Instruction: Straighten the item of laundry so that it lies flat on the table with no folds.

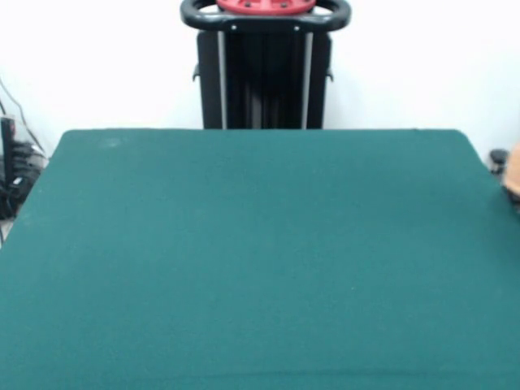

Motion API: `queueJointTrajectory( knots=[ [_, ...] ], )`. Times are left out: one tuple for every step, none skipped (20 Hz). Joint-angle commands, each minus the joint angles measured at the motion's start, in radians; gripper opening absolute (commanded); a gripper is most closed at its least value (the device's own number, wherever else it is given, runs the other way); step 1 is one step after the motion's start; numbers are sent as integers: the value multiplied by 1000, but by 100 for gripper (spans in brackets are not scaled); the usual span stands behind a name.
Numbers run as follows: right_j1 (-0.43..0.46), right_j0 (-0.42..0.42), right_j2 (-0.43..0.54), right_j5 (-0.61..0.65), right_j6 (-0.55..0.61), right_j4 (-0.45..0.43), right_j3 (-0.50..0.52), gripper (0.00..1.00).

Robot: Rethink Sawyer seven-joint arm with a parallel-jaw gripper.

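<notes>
Looking across the large dark green felt-covered desk [260, 260], we see only the black pedestal [264, 77] beyond it; towel and jaws are out of view.

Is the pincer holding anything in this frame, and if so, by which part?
It cannot be told: no pincer shows in the front view, only the black pedestal with its red top behind the dark green felt-covered table. No towel is visible.

The table [260, 268] fills the lower two thirds of the frame. The pedestal [264, 73] stands behind its far edge at top centre. Cables [15, 175] lie at the left edge.
</notes>
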Motion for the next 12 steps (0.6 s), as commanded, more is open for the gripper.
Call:
queueJointTrajectory(
  knots=[
    [130,53,41,-25,41,-85,29,0],
    [132,69,25,-18,52,-89,21,0],
    [134,76,22,-17,62,-90,18,0],
    [131,83,19,-10,74,-88,16,0],
    [128,102,3,4,86,-87,8,0],
    [120,113,-6,22,95,-82,4,0],
    [114,126,-15,38,103,-78,0,0],
    [108,132,-14,46,107,-71,0,0],
    [105,135,-10,51,110,-65,3,0],
    [110,137,-10,46,110,-63,4,0],
    [114,140,-10,41,110,-62,6,0],
    [129,140,-7,25,107,-63,7,0]
  ],
)
